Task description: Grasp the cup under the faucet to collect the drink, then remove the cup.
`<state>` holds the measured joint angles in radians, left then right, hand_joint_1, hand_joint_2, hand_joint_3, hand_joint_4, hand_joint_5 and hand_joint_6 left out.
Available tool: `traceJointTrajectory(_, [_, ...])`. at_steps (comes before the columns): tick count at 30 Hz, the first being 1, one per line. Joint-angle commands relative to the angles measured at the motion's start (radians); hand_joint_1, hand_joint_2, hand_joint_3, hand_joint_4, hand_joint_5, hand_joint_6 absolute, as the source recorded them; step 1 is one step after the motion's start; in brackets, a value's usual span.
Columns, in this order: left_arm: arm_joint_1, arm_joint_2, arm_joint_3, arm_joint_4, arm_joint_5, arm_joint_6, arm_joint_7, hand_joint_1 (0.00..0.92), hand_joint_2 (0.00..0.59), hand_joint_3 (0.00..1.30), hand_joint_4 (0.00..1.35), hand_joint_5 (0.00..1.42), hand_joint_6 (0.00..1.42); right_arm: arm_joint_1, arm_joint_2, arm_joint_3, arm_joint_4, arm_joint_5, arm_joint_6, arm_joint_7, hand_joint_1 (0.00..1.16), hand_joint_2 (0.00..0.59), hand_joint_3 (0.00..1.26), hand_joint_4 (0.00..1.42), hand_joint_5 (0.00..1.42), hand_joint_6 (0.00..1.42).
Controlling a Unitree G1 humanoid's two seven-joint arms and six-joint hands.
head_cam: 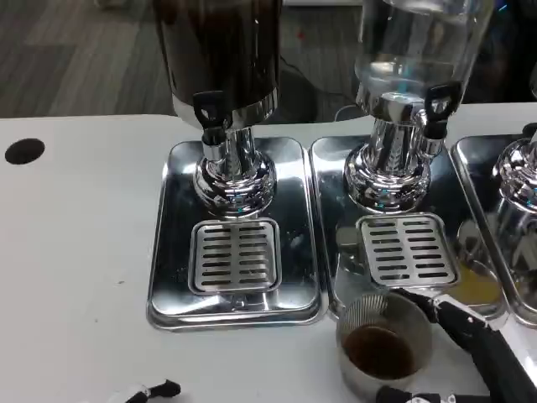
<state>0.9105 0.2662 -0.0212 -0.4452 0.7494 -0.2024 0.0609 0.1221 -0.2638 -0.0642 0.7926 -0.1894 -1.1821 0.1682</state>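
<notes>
While the cup [384,346] stands on the white worktop [75,252] just in front of the middle tray [331,210], clear of any faucet, the right robot hand [457,353] is opening around it, with black fingers [419,300] lying along the rim on its far right side and another black finger at its near edge by the bottom of the frame. The cup is a clear tumbler, upright, holding a shallow pool of dark brown drink. Behind it, 2 dispensers rise from polished metal trays: the left dispenser [222,50] has a dark tank and a black-handled faucet [211,113] above a slotted drip grate [235,256], and the middle dispenser [415,42] has a clear tank with its own black-handled faucet [436,105] above a second grate [409,249]. The edge of a 3rd dispenser [520,180] shows at the far right. The left robot hand [151,391] shows only as fingertips at the bottom edge, well apart from the cup; I cannot tell whether it is spread or curled. A black round hole [24,150] marks the worktop at far left.
</notes>
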Motion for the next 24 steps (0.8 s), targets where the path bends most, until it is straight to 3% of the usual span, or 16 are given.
traceJointTrajectory(1, [0.017,0.009,0.021,-0.010,-0.025,-0.008,0.011,0.000,0.091,0.34,0.25,0.43,0.82,-0.009,-0.038,-0.002,-0.008,-0.101,-0.027,-0.082,0.70,0.090,0.08,0.05,0.12,0.07])
traceJointTrajectory(10, [0.033,0.006,0.061,-0.038,-0.035,-0.031,0.037,0.000,0.089,0.34,0.25,0.42,0.80,0.000,-0.055,0.030,-0.045,-0.123,-0.009,-0.142,0.65,0.118,0.07,0.00,0.07,0.06])
traceJointTrajectory(18, [0.073,-0.009,0.152,-0.081,-0.061,-0.101,0.104,0.000,0.097,0.35,0.29,0.45,0.79,0.012,-0.052,0.059,-0.062,-0.117,0.013,-0.155,0.65,0.121,0.07,0.00,0.07,0.05])
traceJointTrajectory(24, [0.088,-0.023,0.190,-0.096,-0.049,-0.129,0.130,0.000,0.098,0.37,0.31,0.40,0.53,0.017,-0.052,0.059,-0.082,-0.093,0.009,-0.159,0.60,0.166,0.11,0.02,0.08,0.06])
